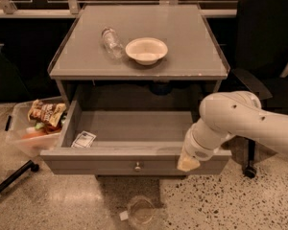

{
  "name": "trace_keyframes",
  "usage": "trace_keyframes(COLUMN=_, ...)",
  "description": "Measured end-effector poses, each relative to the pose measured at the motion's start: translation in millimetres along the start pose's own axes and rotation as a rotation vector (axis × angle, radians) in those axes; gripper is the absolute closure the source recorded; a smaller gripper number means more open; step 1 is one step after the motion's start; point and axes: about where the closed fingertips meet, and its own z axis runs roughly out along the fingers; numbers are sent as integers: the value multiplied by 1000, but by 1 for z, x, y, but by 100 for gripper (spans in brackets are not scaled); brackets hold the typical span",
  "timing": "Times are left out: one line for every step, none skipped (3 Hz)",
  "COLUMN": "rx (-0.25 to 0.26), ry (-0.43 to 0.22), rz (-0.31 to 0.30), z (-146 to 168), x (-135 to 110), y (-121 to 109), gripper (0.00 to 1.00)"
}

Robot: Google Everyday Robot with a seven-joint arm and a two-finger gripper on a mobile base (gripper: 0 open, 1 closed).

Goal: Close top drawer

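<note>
We are looking at the top drawer [91,163] standing pulled far out of the grey cabinet [139,71], its shallow box open to us, so we are judging the closing as not yet done: the whole push back in is left. The flat front panel is facing toward the camera with its small round knob [138,166] at centre. The drawer's long axis is running left to right across the view, parallel to the cabinet's front edge, and its travel is running away from us, into the cabinet. A small paper packet [84,139] is lying in its front left corner.

The gripper [188,163] is sitting at the right end of the front panel, over its top edge and seemingly against it, to the right of the knob; we cannot tell whether it is spread or pressed together.

On the cabinet top a white bowl [146,50] is resting beside a clear plastic bottle [112,41] lying on its side. A bin of snack bags [36,123] is standing just left of the drawer, and a clear cup [140,212] is on the floor in front.
</note>
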Motion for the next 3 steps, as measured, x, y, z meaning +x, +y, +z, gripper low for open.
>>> trace_keyframes(rx=28, ry=-22, rz=-67, z=-3, x=-22, y=-23, gripper=11)
trace_keyframes(rx=52, ry=-43, rz=-143, z=-3, x=-51, y=-45, gripper=0)
trace_keyframes(rx=34, ry=-41, rz=-138, z=-1, x=-55, y=-50, gripper=0)
